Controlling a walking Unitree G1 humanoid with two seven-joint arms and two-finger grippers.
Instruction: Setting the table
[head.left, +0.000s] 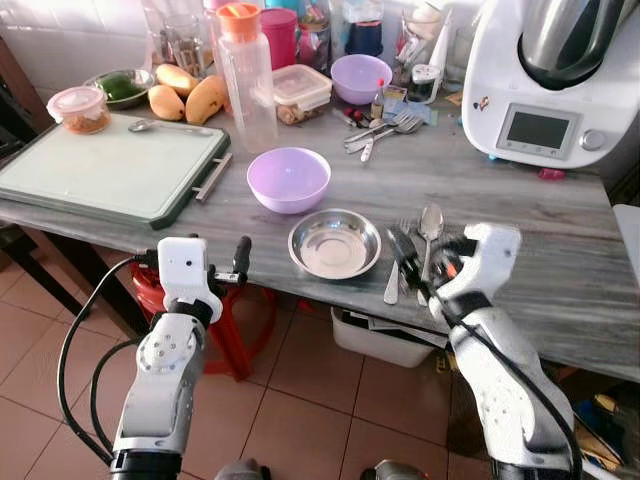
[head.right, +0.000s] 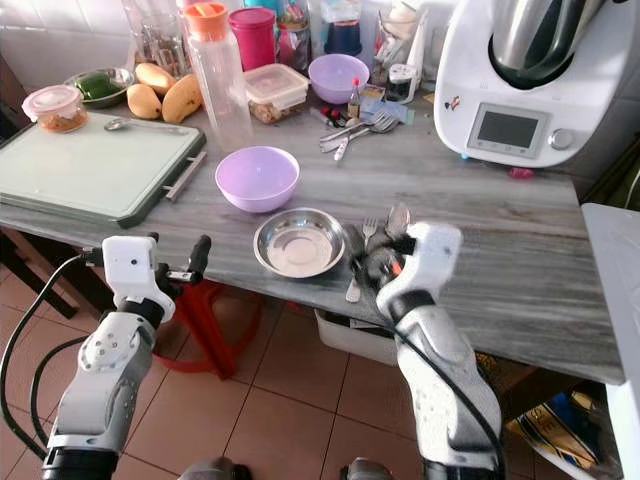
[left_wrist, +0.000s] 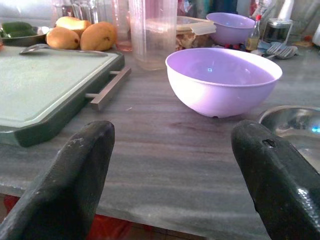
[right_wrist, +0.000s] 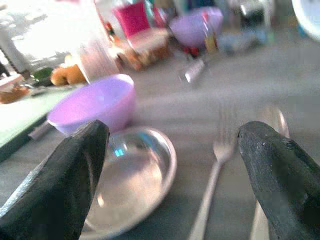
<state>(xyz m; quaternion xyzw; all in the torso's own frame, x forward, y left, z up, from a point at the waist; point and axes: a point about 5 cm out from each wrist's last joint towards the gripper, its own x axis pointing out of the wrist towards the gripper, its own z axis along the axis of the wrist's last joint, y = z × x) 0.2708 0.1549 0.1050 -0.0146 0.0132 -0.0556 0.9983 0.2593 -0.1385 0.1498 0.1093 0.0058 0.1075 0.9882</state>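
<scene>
A purple bowl (head.left: 289, 179) stands mid-table, with a shallow steel dish (head.left: 335, 243) just in front of it near the table's front edge. To the right of the dish lie a fork (head.left: 393, 284) and a spoon (head.left: 431, 222), side by side. My right gripper (head.left: 425, 258) hovers low over them, open, its fingers (right_wrist: 280, 170) either side of the fork (right_wrist: 212, 170) and nothing held. At the front edge, left of the dish, my left gripper (head.left: 197, 262) is open and empty. It faces the purple bowl (left_wrist: 222, 80).
A green cutting board (head.left: 110, 165) fills the table's left. Behind it are mangoes (head.left: 190, 95) and a lidded container (head.left: 80, 108). A clear bottle with an orange cap (head.left: 245, 80), a second purple bowl (head.left: 360, 78), loose cutlery (head.left: 385, 130) and a white kitchen machine (head.left: 545, 80) line the back.
</scene>
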